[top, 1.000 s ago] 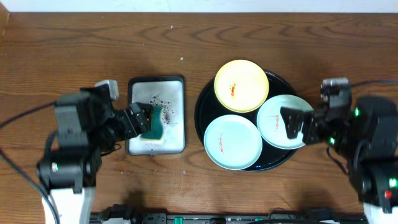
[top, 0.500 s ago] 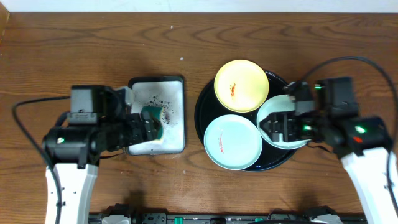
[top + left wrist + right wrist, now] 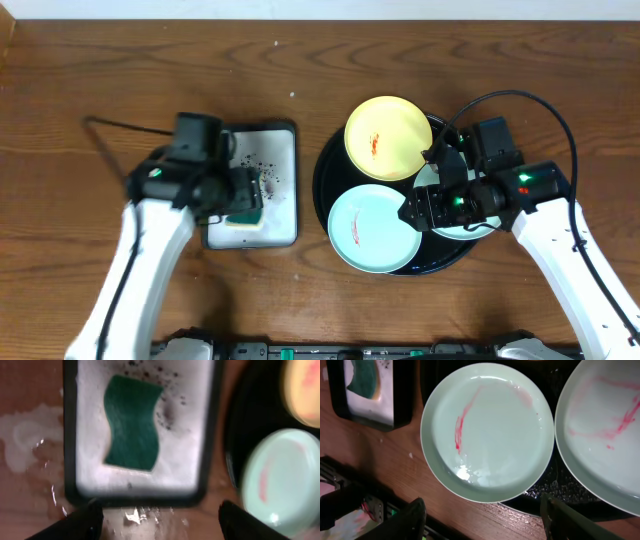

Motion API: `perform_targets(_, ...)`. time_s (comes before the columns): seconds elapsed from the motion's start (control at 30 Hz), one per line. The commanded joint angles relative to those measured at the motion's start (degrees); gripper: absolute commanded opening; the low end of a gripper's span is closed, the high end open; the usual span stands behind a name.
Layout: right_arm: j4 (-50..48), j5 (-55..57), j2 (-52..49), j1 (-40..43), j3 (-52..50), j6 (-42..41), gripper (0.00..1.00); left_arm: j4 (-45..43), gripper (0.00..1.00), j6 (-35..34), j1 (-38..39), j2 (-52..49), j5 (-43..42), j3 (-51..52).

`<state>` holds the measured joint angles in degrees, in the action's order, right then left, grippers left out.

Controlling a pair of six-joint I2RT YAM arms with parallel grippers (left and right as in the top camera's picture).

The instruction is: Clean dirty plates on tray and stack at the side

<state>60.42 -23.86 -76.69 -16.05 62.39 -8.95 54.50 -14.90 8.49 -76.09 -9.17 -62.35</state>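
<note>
Left gripper (image 3: 160, 522) has swung over the sponge (image 3: 131, 422) with jaws open and empty; right gripper (image 3: 482, 520), open too, has moved over a smeared blue plate (image 3: 487, 430). I think wiping starts next; all three plates (image 3: 388, 137) still sit dirty on the black tray (image 3: 322, 180).

Right mint-blue plate (image 3: 450, 233) mostly beneath the right arm (image 3: 545, 215), sponge (image 3: 250, 210) partly beneath the left arm (image 3: 160, 225)

A pale yellow plate (image 3: 388, 137) with a red-orange fleck; two pale mint plates, one (image 3: 487, 430) streaked red, the other (image 3: 605, 430) smeared pink; black tray (image 3: 325, 170); dark green sponge (image 3: 132, 422) in a white, dark-speckled small tray (image 3: 278, 215); brown wood-grain table (image 3: 100, 80)
</note>
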Motion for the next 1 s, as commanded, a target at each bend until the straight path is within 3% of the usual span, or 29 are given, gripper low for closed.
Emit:
perform_targets(0.0, 0.8, -0.7, 0.7, -0.5, 0.2, -1.3, 0.7, -2.9, 0.74, -3.2, -0.2, -6.7, 7.8, 2.9)
perform_targets(0.37, 5.2, -0.6, 0.8, -0.5, 0.2, -1.3, 0.72, -14.8, 0.55, -1.2, -1.7, -24.7, 5.3, 3.0)
perform_targets(0.47, 5.2, -0.6, 0.7, -0.5, 0.0, -1.3, 0.74, -15.4, 0.36, -1.2, -1.7, -26.8, 5.3, 3.0)
perform_targets(0.5, 5.2, -0.6, 0.7, -0.5, -0.2, -1.3, 0.74, -15.3, 0.15, -1.2, -1.7, -26.8, 5.3, 3.0)
perform_targets(0.53, 5.2, -0.5, 0.7, -0.5, -0.5, -1.3, 0.75, -14.8, 0.07, -1.2, -1.7, -26.7, 5.3, 2.8)
perform_targets(0.7, 3.7, 1.9, 0.7, -0.5, -3.4, -4.3, 0.75, -10.3, 0.09, -1.3, -1.7, -23.0, 5.1, 0.2)
perform_targets(0.8, 1.5, 2.6, 0.7, -0.5, -5.8, -5.2, 0.76, -8.3, 0.32, -1.3, -1.7, -19.9, 5.1, 0.0)
perform_targets(0.83, 0.8, 2.6, 0.7, -0.5, -6.4, -5.4, 0.76, -8.0, 0.44, -1.3, -1.7, -19.3, 5.1, 0.0)
perform_targets(0.97, -1.8, 2.7, 0.7, -0.5, -7.8, -5.2, 0.78, -9.0, 0.56, -1.3, -1.7, -19.6, 5.1, 1.8)
